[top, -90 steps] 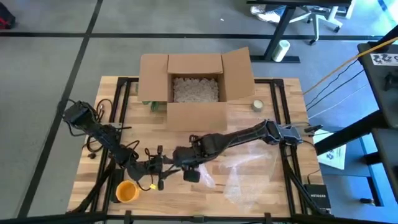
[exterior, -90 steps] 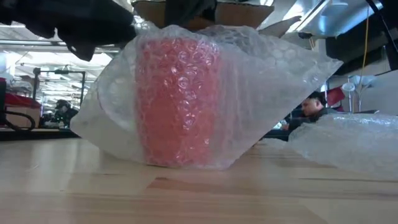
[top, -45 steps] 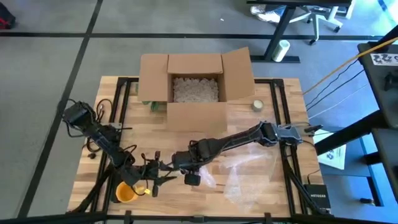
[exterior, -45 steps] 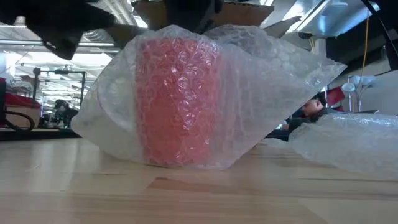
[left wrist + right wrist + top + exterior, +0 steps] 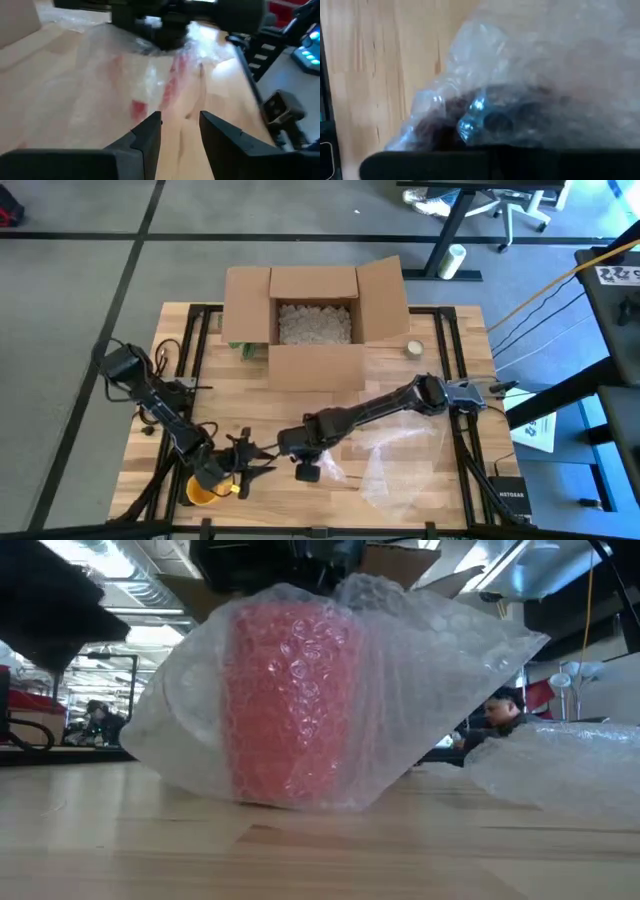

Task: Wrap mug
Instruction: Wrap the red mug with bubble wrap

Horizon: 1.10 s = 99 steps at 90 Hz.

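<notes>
The red mug (image 5: 290, 700) is standing upright near the table's front edge, loosely swaddled in bubble wrap (image 5: 430, 680) (slippery, springy stuff). The right gripper (image 5: 303, 448) is pressing on top, fingers hidden. The left gripper (image 5: 179, 131) is hanging parted and empty beside it; best pinching the loose flap.

Bare wood is lying open ahead of the left gripper's (image 5: 180, 131) parted fingers (image 5: 150, 132), the bubble-wrapped mug (image 5: 165, 87) and right gripper (image 5: 167, 30) blocking beyond.

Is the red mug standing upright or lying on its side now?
Upright. In the low view the red mug stands vertically on the table, with bubble wrap draped over it.
</notes>
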Tool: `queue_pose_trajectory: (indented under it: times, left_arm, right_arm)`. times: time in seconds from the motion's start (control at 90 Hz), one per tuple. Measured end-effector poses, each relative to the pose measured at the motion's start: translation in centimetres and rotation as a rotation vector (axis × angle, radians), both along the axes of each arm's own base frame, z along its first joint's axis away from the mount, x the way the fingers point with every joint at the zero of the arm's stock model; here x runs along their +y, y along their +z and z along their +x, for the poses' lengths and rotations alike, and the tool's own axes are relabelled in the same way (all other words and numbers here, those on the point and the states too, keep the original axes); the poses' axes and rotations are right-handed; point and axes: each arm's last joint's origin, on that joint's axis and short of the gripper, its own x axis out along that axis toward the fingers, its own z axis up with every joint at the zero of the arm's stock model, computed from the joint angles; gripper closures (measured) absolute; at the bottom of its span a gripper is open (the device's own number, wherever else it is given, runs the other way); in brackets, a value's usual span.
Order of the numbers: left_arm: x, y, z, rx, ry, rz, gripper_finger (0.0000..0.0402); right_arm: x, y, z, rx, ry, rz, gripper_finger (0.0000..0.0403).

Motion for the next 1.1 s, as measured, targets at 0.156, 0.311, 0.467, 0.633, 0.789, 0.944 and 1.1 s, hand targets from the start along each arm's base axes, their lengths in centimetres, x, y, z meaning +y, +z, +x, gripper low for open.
queue_pose_trajectory:
  times: [0.156, 0.311, 0.467, 0.633, 0.789, 0.944, 1.1]
  left_arm:
    - [0.4, -0.2, 0.3, 0.012, 0.021, 0.012, 0.0284]
    - [0.5, -0.3, 0.3, 0.022, 0.02, 0.031, 0.0284]
    - [0.4, -0.4, 0.2, 0.029, 0.016, 0.038, 0.0284]
    - [0.3, -0.4, 0.0, 0.029, 0.008, 0.046, 0.0284]
    - [0.4, -0.6, -0.1, 0.027, 0.044, 0.083, 0.0284]
    - [0.6, -0.7, -0.2, 0.038, 0.058, 0.097, 0.0284]
    - [0.8, -1.1, -0.4, 0.057, 0.091, 0.112, 0.0284]
  right_arm:
    - [0.0, 0.5, 0.1, -0.017, 0.001, 0.012, 0.0403]
    - [0.3, 2.5, 0.6, -0.079, 0.005, 0.032, 0.0403]
    - [0.4, 4.7, 1.0, -0.148, 0.042, 0.037, 0.0391]
    - [0.3, 6.4, 0.8, -0.159, 0.044, 0.02, 0.0352]
    - [0.2, 7.0, 0.5, -0.133, 0.043, 0.011, 0.0319]
    - [0.1, 7.7, 0.1, -0.114, 0.043, 0.004, 0.0308]
    - [0.0, 8.7, 0.0, -0.123, 0.042, 0.006, 0.0308]
